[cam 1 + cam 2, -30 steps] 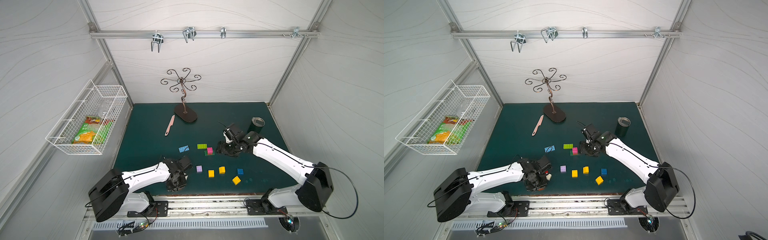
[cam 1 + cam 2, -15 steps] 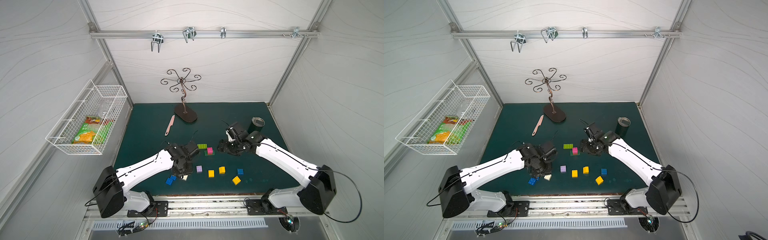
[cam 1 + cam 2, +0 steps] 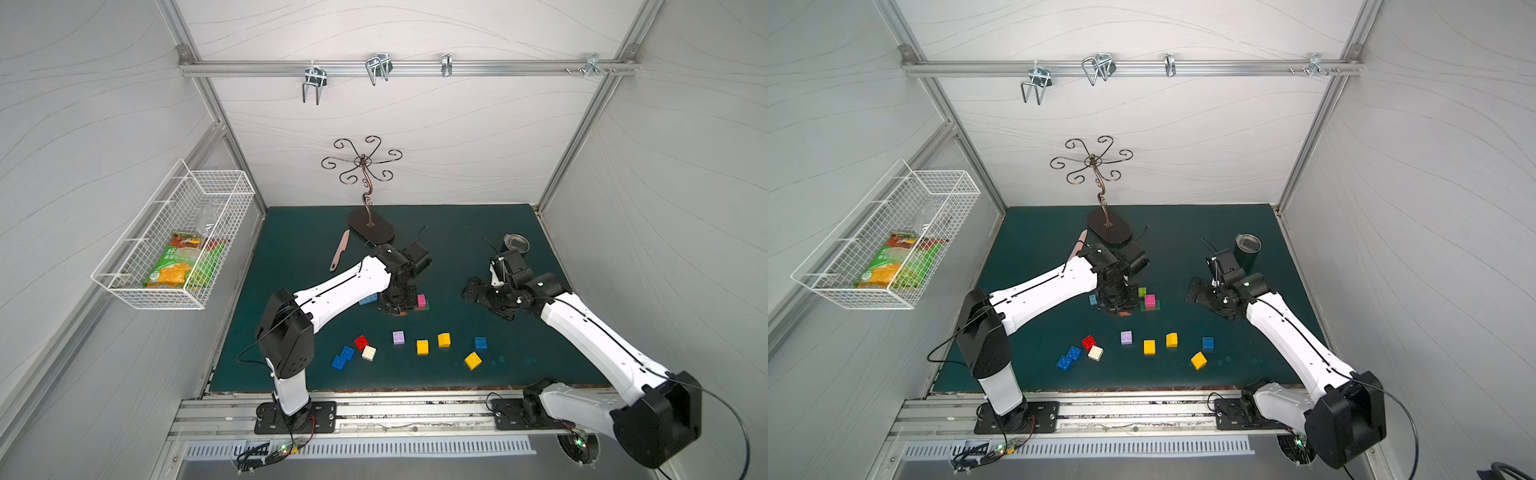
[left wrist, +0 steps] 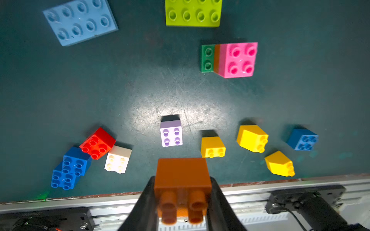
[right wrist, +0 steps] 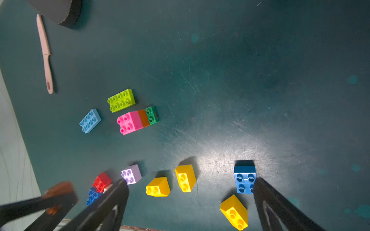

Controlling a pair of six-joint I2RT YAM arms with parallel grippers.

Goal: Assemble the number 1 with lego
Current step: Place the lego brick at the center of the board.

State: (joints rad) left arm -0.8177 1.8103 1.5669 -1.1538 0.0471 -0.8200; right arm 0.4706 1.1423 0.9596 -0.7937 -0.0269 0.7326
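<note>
An orange brick (image 4: 182, 174) is gripped between the closed fingers of the left hand (image 4: 181, 187), which is held above the desk (image 4: 140, 90) near the part-built figure. That figure is made up of a dark-green brick (image 4: 207, 58) lying flat, an orange layer (image 4: 217, 58) on it and a pink brick (image 4: 239, 60) on top, studs upward.

In both top views the stack is seen just beside the left hand, on the side toward the right arm. The coming move is therefore judged to be a short sideways carry, then a press straight down onto the pink studs. The left hand is by far the nearer. The right hand (image 5: 189, 186) is spread wide with nothing between its fingers, and is seen well apart on the stack's other side.

The held brick is square, so no long axis need be reckoned with. Its studs are turned back toward the wrist and its hollow underside away from it — judged the right way round for seating.

The long axis belongs to the dark-green brick. It is laid across the desk from one arm's side toward the other, and a row of studs appears to be bare at either end, as the two wrist views together suggest. The column is thus pointed upward from its middle.

Spare pieces such as the lilac brick (image 4: 171, 136) are found nearer the desk's front edge, clear of the stack.
</note>
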